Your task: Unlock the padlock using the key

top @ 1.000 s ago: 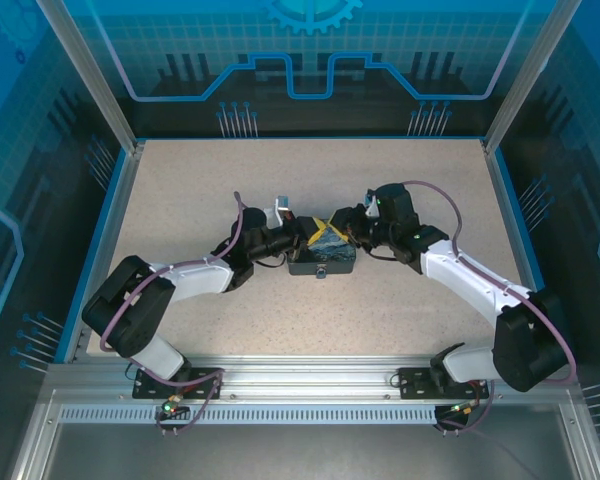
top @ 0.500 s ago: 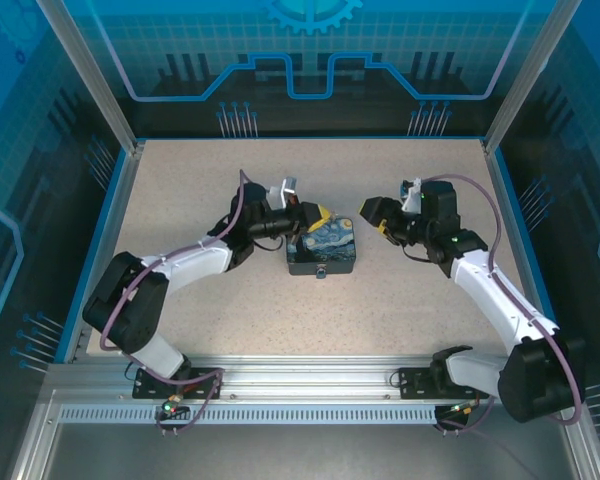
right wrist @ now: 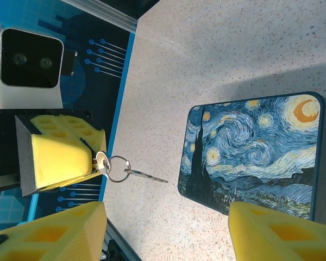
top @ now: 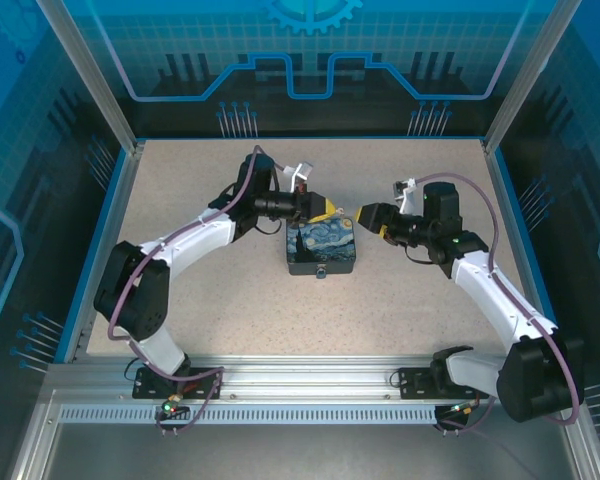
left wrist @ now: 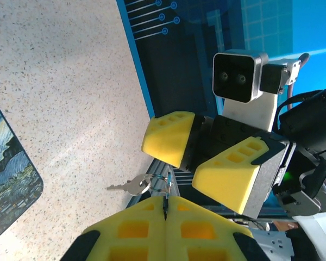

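Speckled table (top: 180, 200) inside blue-walled cell, painted box (top: 322, 249) at centre. Judged step: key (right wrist: 145, 175) secured, insertion not yet begun. Pinching key in left claw (top: 325, 210), pads (left wrist: 217, 217) pressed together, just beyond box's far edge. Holding right claw (top: 365, 215) spread and empty off box's far right corner. Locating padlock (top: 321, 271) on box's near face, across box from key. Next, probably: take key with right claw, then let go with left. Both arms stretched forward, claws pointing toward each other.
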Motion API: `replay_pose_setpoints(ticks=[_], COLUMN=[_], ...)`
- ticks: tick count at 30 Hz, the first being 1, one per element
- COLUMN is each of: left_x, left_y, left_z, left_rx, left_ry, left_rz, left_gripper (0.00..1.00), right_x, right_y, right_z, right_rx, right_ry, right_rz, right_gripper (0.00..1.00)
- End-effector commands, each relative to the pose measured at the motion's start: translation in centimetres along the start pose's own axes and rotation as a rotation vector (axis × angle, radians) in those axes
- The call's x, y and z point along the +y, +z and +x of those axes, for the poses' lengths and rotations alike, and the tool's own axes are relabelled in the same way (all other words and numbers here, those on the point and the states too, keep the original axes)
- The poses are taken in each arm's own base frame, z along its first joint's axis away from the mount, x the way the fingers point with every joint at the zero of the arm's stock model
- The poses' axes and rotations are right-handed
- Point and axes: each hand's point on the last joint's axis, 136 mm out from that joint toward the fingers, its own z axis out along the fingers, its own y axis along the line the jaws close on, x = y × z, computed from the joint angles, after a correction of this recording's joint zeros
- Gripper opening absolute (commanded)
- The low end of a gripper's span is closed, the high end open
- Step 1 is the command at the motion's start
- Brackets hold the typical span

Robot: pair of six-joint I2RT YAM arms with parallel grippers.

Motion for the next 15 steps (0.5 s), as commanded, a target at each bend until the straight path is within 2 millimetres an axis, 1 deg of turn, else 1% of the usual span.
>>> replay_pose_setpoints(ticks=[1,8,15], left_x=[1.1,1.3,0.7], left_y=[-0.1,-0.1,0.0], left_z=[0.5,1.3,1.1], left_rx=[0.069,0.136,0.146], left_ry=[-0.009,-0.004,0.014], left_rz=[0.006,0.036,0.058], left_gripper=[0.0,0.0,0.0], right_x=[0.2,0.9,1.1], right_y=[-0.1,0.0,0.9], right_z=[0.1,0.3,0.1], right_rx=[0.002,0.024,0.051], right_ry=[-0.018,-0.048,-0.035], right_rz=[-0.037,-0.085,-0.132], right_gripper=[0.61,0.6,0.57])
